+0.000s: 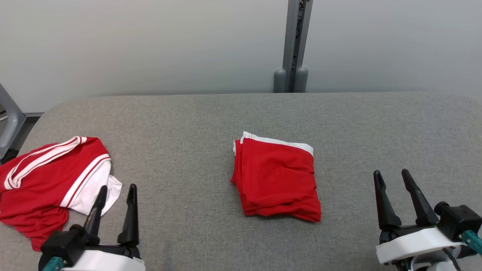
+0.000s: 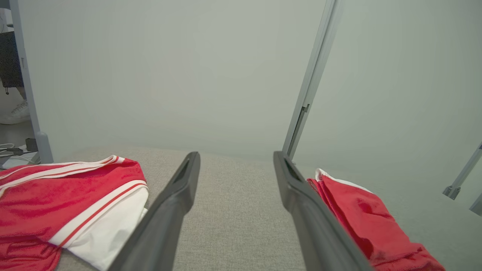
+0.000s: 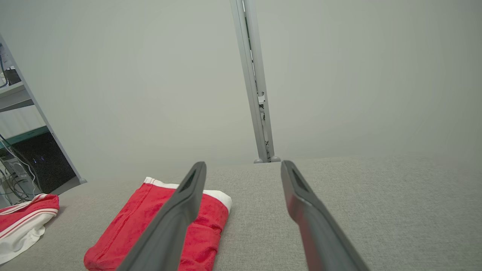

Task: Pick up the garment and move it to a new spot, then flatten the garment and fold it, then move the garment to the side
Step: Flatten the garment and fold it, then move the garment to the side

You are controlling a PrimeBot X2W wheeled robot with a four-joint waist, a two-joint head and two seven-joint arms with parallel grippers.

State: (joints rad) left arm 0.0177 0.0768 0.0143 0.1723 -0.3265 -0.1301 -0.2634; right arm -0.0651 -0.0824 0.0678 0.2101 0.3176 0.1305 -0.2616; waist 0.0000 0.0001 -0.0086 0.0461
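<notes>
The folded garment (image 1: 276, 178) lies between the two grippers, ahead and inward of the right gripper (image 1: 391, 173), whose fingers are spread and empty. It looks ready to be moved aside. Pinching only its top layer would likely let the stack fall open. The left gripper (image 1: 117, 187), also spread and empty, sits just beside a crumpled garment (image 1: 49, 173) on its outer side and could snag that white edge off the table (image 1: 188, 124).
</notes>
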